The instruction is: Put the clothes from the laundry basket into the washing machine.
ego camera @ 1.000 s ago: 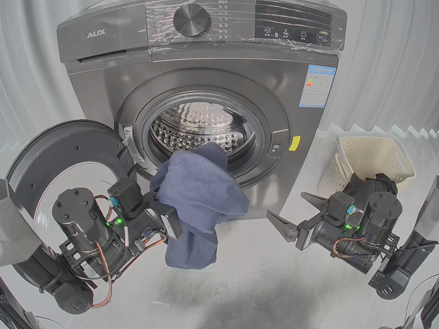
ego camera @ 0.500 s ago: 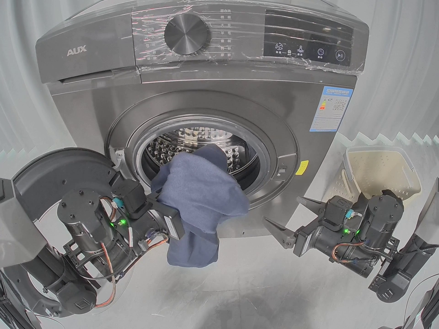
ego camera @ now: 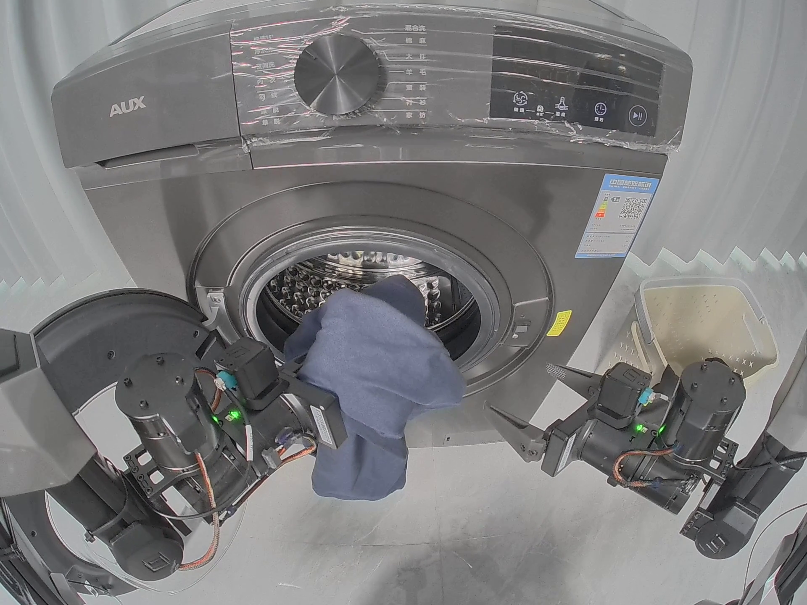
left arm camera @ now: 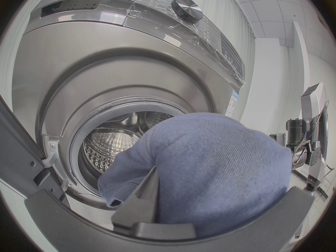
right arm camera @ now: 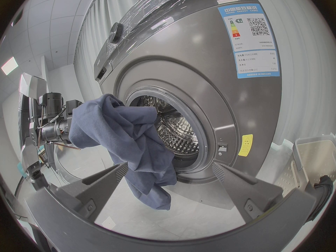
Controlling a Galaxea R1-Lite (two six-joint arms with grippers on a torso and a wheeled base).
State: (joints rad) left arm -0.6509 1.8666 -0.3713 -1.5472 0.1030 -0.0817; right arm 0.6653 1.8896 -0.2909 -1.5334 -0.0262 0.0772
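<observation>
A blue garment (ego camera: 370, 371) hangs from my left gripper (ego camera: 324, 405), which is shut on it. The garment's upper part is in front of the washing machine's round opening (ego camera: 361, 275) and its tail dangles toward the floor. In the left wrist view the cloth (left arm camera: 217, 165) covers all but one finger (left arm camera: 145, 193). My right gripper (ego camera: 521, 390) stands open with nothing between its fingers, low in front of the machine's right side. The cream laundry basket (ego camera: 706, 321) stands behind it, with a dark garment (right arm camera: 323, 191) draped over its edge.
The machine's door (ego camera: 109, 329) is swung wide open to the left, right behind my left arm. The steel drum (right arm camera: 175, 130) looks bare inside. Grey floor (ego camera: 471, 506) lies free in front of the machine, and curtains hang behind it.
The whole head view has shifted closer to the machine. The blue garment in my left gripper is still in front of the opening. The right gripper holds the same pose.
</observation>
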